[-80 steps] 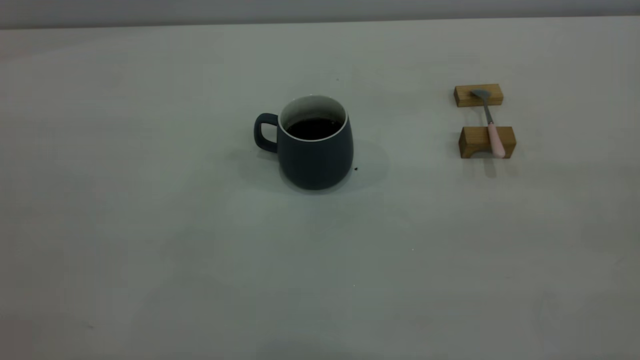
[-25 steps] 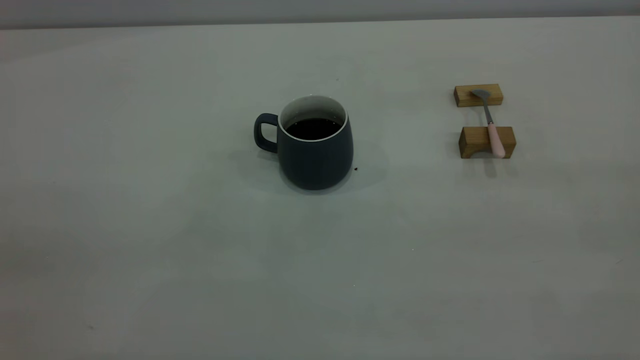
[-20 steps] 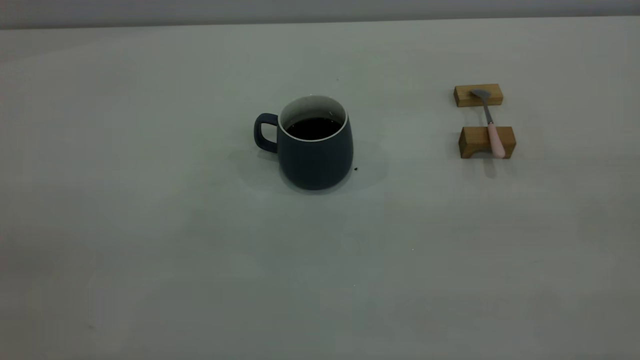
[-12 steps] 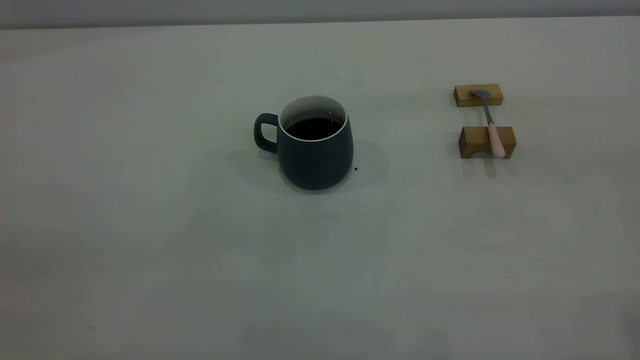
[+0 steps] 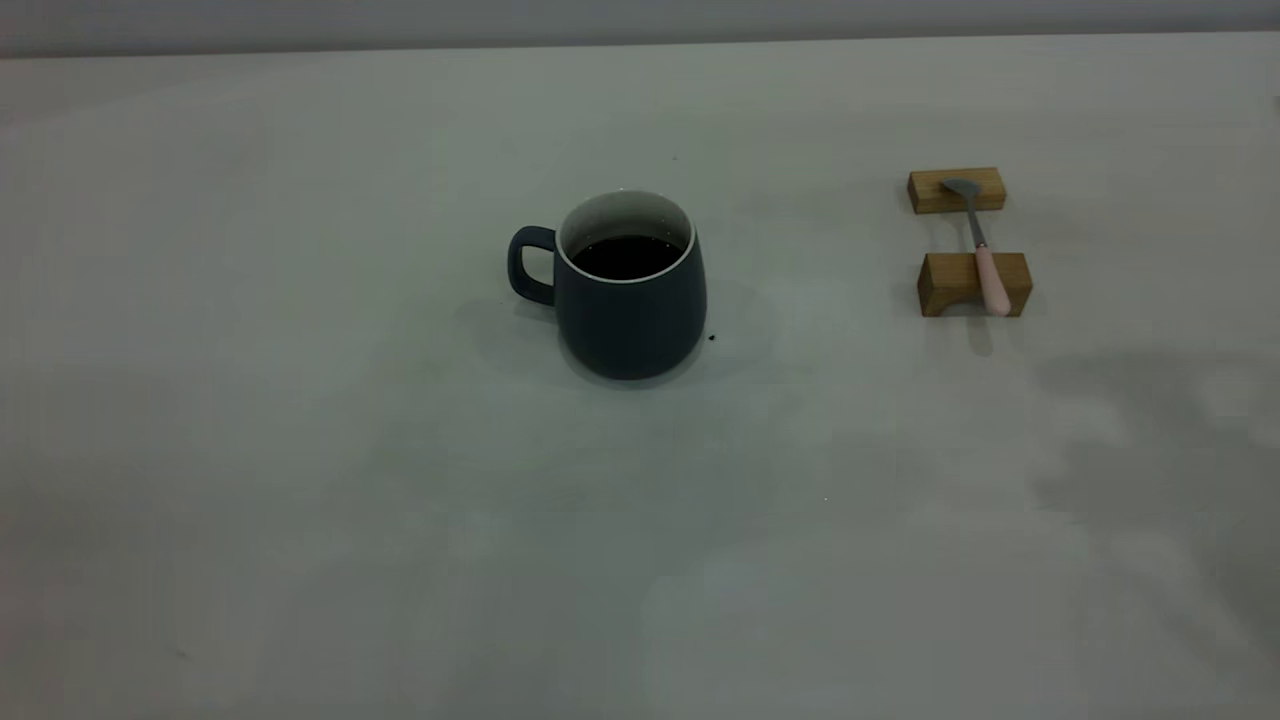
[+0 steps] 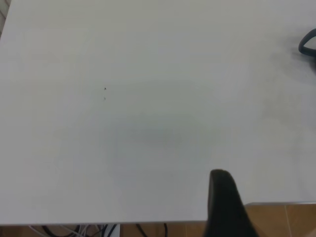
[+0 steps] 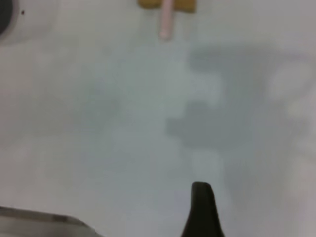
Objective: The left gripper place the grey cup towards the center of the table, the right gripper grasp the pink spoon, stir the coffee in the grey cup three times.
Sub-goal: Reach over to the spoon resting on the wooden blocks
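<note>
Pale grey-white tabletop (image 5: 300,450) fills the exterior view, with a grey wall strip along its far edge. Near the middle stands the grey cup (image 5: 630,310), upright, its loop handle pointing toward the left arm's side, its white inside showing above the coffee (image 5: 627,257), which lies dark and flat. A tiny dark speck (image 5: 711,338) sits on the tabletop just beside the cup's base.

Well apart from the cup, toward the right arm's side, two small wooden blocks (image 5: 973,284) stand one behind the other. The pink spoon (image 5: 981,250) bridges them: its metal bowl rests on the far block, its pink handle on the near one, the handle's end jutting past it.

Neither arm appears in the exterior view; a blotchy shadow lies on the tabletop below the blocks. The left claw (image 6: 224,207) shows only one dark finger at the tabletop's edge, over bare surface; whether it is released or clenched cannot be told. The right claw (image 7: 202,212) likewise shows a single dark finger, with the spoon's handle and near block far ahead; its state cannot be told either.
</note>
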Motion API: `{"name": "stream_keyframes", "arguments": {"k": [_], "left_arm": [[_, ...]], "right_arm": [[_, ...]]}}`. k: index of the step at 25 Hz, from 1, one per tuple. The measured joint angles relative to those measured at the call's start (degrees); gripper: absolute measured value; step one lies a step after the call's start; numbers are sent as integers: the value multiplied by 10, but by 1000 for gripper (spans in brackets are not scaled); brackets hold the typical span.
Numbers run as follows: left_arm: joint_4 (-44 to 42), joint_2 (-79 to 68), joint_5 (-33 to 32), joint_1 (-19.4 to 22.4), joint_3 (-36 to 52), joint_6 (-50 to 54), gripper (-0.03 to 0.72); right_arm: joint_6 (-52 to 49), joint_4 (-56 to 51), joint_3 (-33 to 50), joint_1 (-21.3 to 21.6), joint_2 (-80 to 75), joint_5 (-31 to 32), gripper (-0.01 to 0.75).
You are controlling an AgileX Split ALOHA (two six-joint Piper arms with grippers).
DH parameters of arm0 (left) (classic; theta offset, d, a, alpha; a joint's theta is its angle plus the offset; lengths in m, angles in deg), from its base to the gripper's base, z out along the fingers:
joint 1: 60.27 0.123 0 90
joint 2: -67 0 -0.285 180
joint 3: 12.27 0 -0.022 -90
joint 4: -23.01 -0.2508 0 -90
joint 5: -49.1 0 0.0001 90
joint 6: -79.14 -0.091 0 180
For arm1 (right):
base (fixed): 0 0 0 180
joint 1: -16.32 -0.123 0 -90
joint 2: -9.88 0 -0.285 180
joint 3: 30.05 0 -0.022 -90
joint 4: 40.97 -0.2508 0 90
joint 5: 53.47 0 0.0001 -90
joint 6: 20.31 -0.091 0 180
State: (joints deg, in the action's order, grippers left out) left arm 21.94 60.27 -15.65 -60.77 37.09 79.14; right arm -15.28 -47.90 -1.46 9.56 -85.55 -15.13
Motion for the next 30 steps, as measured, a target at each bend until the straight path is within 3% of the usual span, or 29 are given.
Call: {"name": "stream_keyframes", "arguments": {"k": [9,17,30], "left_arm": [[0,0,0,0,0,0,505],[0,0,0,0,0,0,505],[0,0,0,0,0,0,505]], "right_arm": [[-14,-6,-124,-51,-259,-38,632],[1,-6,-223,-53,-379,-35,628],[43,-19,-314,-53,-476,-23,614]]}}
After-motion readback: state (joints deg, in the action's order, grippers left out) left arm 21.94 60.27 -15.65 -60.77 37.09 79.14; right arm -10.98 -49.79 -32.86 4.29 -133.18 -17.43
